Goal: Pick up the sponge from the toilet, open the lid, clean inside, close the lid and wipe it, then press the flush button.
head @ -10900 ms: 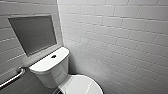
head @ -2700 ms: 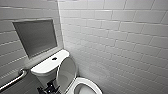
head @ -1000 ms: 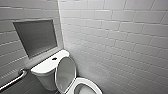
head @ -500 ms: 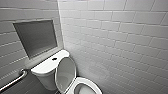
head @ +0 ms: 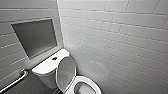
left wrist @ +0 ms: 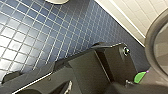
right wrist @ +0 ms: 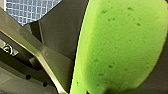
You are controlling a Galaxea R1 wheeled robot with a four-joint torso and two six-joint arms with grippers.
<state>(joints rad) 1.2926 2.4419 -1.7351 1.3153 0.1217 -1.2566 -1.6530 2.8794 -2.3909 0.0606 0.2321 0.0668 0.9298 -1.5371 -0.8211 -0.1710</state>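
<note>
Lifted since the earliest frame, the lid point(head: 66, 72) stands upright against the tank point(head: 46, 67), baring the bowl. The sponge point(right wrist: 125, 47) sits gripped in the right fingers point(right wrist: 63, 32), apparently long axis outward, away from the toilet point(head: 93, 83) rim; the right arm is nearer.

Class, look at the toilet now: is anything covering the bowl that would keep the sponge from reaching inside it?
Nothing visible does. The lid stands raised against the tank, leaving the bowl of the toilet uncovered in the head view. The sponge shows close up in the right wrist view.
</note>
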